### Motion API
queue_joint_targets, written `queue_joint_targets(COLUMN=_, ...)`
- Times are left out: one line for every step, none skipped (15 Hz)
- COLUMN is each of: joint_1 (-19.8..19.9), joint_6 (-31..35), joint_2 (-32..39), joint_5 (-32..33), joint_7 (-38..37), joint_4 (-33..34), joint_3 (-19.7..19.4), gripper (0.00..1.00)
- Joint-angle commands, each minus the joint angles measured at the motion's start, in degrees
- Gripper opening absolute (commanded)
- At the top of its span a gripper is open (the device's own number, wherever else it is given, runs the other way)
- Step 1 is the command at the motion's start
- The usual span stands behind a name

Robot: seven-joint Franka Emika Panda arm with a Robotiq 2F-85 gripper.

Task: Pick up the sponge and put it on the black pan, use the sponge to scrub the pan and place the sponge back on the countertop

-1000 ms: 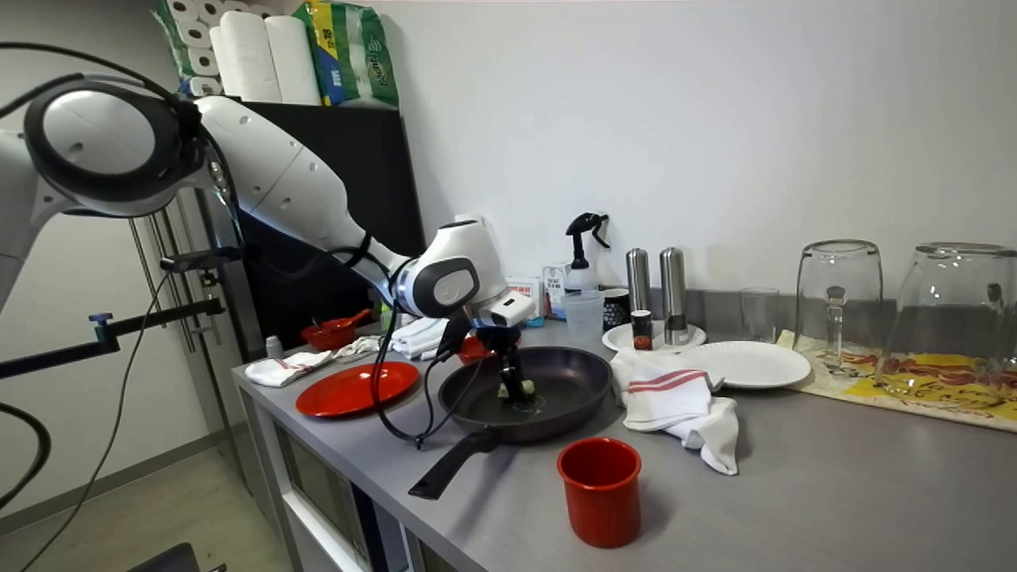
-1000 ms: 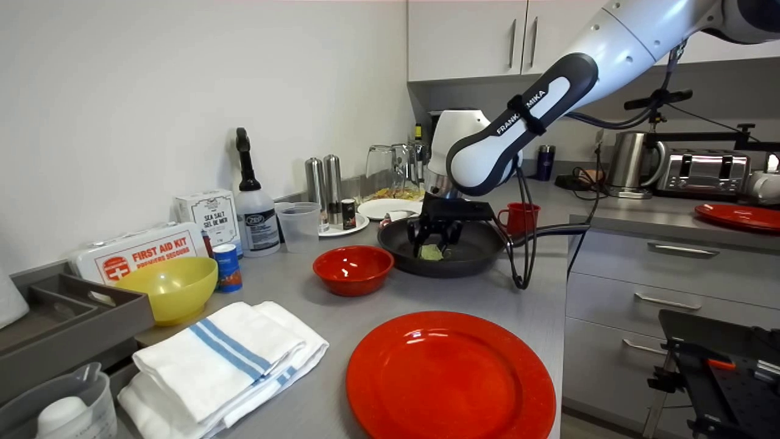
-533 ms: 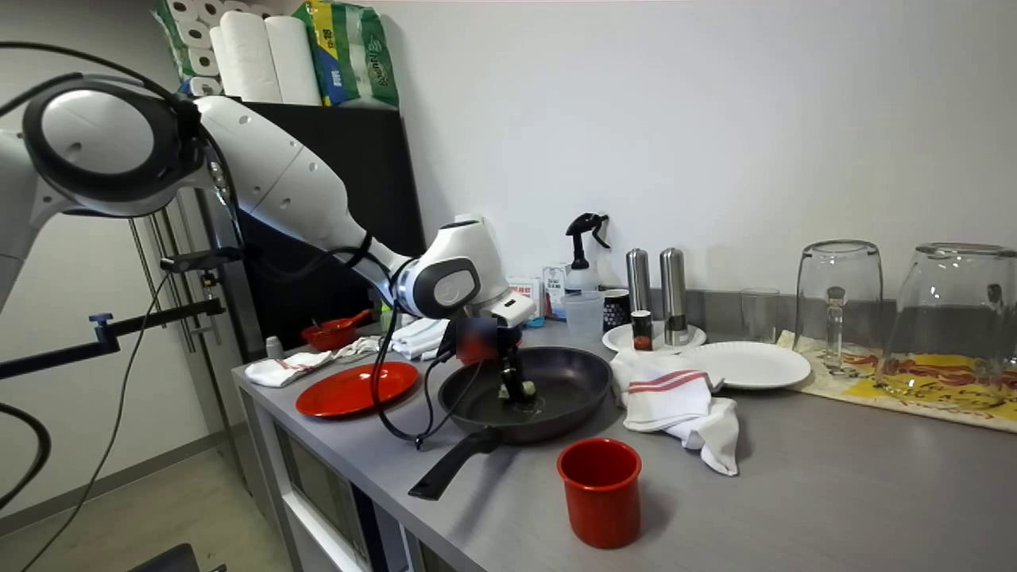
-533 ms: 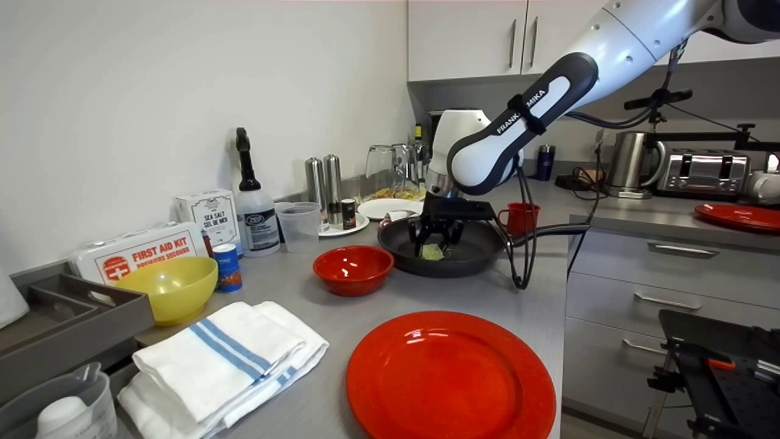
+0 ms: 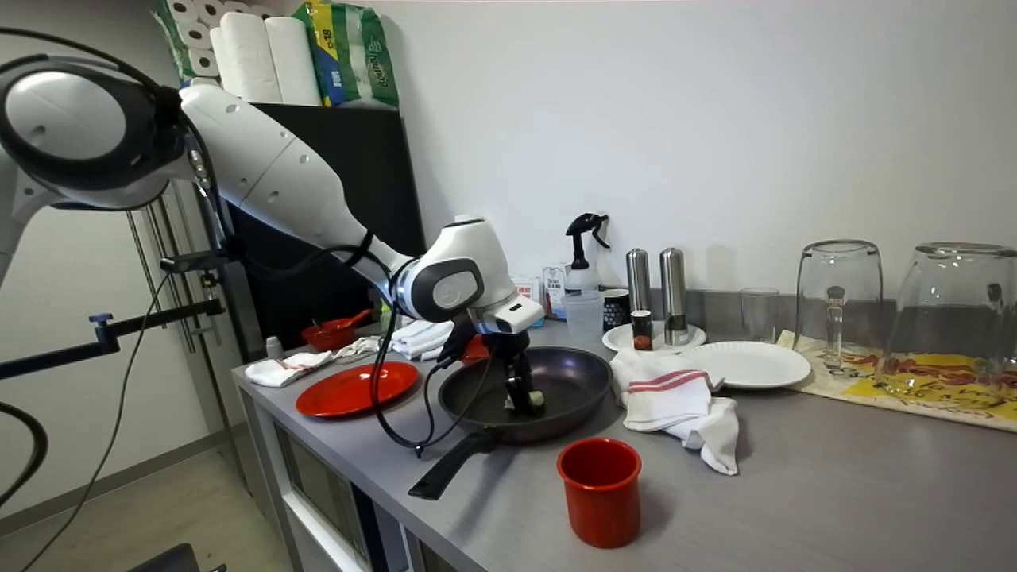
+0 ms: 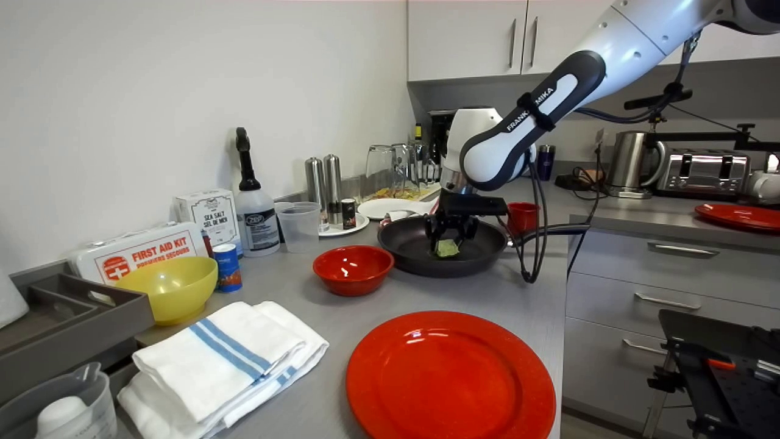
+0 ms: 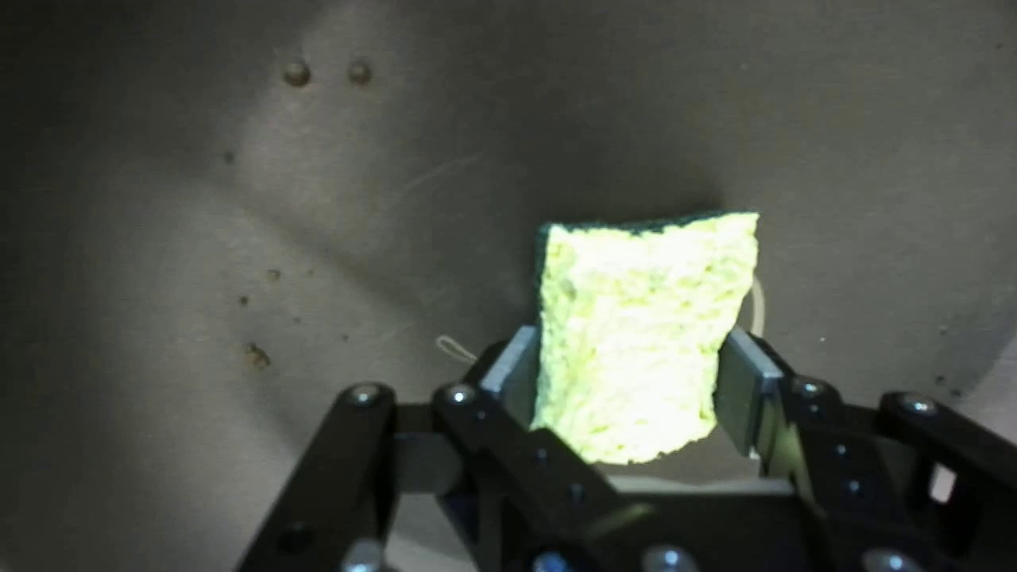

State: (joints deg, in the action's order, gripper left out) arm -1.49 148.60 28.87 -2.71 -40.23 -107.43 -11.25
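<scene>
- The claw (image 7: pixel 632 369), clamped on the sponge (image 7: pixel 645 318), has just shifted across the pan (image 5: pixel 568 383).
- Scrubbing looks under way; setting the sponge on the table (image 5: pixel 794 492) remains.

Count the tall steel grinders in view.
2. One grinder stands on a white plate; the other grinder stands beside it, its base hidden behind a small shaker in an exterior view. More could be hidden.

A pale wall (image 6: pixel 201 79) adjoins white upper cabinets (image 6: pixel 481 39), with grey drawers (image 6: pixel 615 320) lower down.
</scene>
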Motion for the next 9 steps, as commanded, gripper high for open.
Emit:
queue_joint_targets(joint_1=0.00, joint_6=-0.05, joint_2=-1.01, joint_5=0.52, joint_7=-1.04, joint_4=-3.20, joint_3=-1.60, gripper=0.28)
queue_joint_targets(joint_1=0.03, joint_6=-0.04, joint_2=-1.15, joint_5=0.54, joint_7=-1.12, joint_4=-3.44, joint_3=-1.85, gripper=0.28)
queue_joint_targets(joint_1=0.05, joint_6=-0.03, joint_2=-1.23, joint_5=0.61, joint_7=-1.19, joint_4=-3.62, joint_3=-2.08, gripper=0.28)
queue_joint_targets(joint_1=0.00, joint_6=0.01, joint_2=-1.29, joint_5=0.75, joint_7=-1.32, joint_4=-3.77, joint_3=-2.34, gripper=0.28)
queue_joint_targets(joint_1=0.00, joint_6=-0.07, joint_2=-1.32, joint_5=0.73, joint_7=-1.36, joint_4=-3.81, joint_3=-2.46, gripper=0.28)
queue_joint_targets(joint_1=-0.01, joint_6=-0.08, joint_2=-1.31, joint_5=0.60, joint_7=-1.36, joint_4=-3.77, joint_3=-2.42, gripper=0.28)
queue_joint_targets(joint_1=-0.08, joint_6=-0.03, joint_2=-1.25, joint_5=0.55, joint_7=-1.41, joint_4=-3.69, joint_3=-2.37, gripper=0.28)
queue_joint_targets(joint_1=-0.15, joint_6=0.13, joint_2=-1.18, joint_5=0.35, joint_7=-1.39, joint_4=-3.48, joint_3=-2.11, gripper=0.28)
queue_joint_targets(joint_1=-0.10, joint_6=0.07, joint_2=-1.15, joint_5=-0.01, joint_7=-1.15, joint_4=-3.29, joint_3=-1.71, gripper=0.28)
